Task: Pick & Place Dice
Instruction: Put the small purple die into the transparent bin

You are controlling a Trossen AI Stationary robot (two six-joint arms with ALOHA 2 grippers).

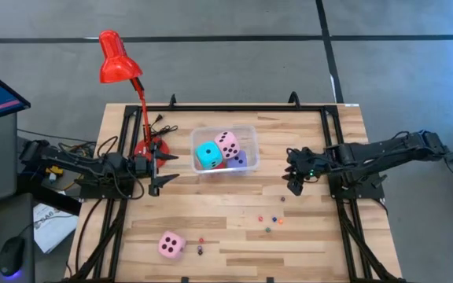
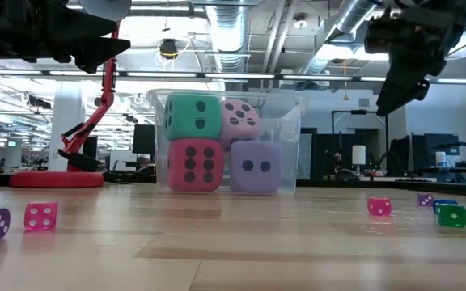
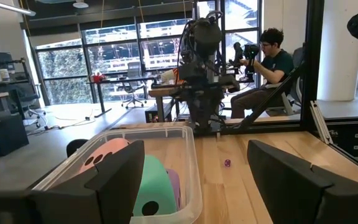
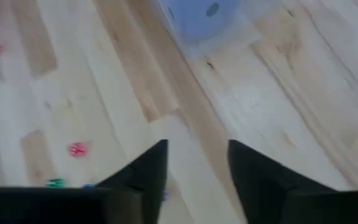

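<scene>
Four dice sit in the clear bin at upper centre; one pink die remains at lower left, evidently awaiting collection. Left gripper, left of the bin, stands with jaws apart and empty. Right gripper, right of it, has fingers parted on nothing, seemingly readying for a pick.

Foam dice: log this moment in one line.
In clear plastic bin: four | big pink foam die: on table | right hand: empty
</scene>
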